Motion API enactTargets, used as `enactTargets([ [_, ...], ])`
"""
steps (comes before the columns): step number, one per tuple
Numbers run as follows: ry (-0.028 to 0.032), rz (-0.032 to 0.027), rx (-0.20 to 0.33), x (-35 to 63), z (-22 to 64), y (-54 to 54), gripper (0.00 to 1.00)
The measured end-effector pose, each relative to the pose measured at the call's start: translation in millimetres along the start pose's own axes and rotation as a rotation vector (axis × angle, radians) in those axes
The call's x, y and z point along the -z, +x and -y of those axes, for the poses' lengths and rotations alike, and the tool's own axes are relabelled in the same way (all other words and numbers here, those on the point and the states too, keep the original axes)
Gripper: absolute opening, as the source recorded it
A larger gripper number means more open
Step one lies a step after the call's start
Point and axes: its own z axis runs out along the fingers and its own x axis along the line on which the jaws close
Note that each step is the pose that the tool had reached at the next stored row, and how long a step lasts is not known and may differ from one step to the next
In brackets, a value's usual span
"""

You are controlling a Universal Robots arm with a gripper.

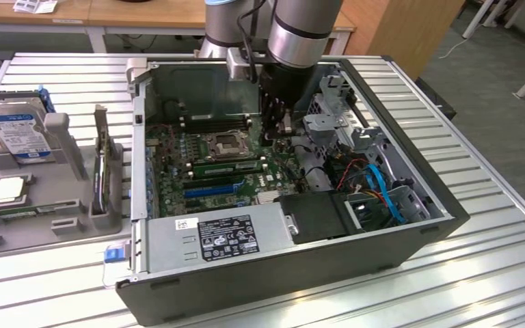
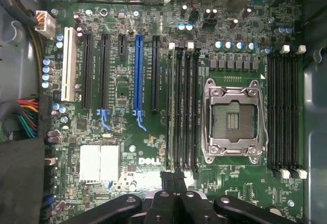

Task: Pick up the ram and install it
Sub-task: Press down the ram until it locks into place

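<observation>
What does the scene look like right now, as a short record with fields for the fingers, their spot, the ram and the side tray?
fingers: shut, nothing seen between them
place: inside the open computer case, over the motherboard
nearest: end of the memory slots beside the CPU socket
ram: a stick sits in those slots
tray: exterior view's left, holding a hard drive and a CPU chip

I'm watching the computer case (image 1: 272, 283) lying on the table (image 1: 486, 273), the tray (image 1: 25, 236) sitting beside it at the exterior view's left, my gripper (image 2: 173, 178) hanging inside over the motherboard (image 2: 120, 132).
</observation>
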Motion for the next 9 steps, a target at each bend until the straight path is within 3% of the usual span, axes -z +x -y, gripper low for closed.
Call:
enactTargets([
  [9, -0.0001, -0.0001, 0.000, -7.2, 0.4, 0.2, 0.10],
])
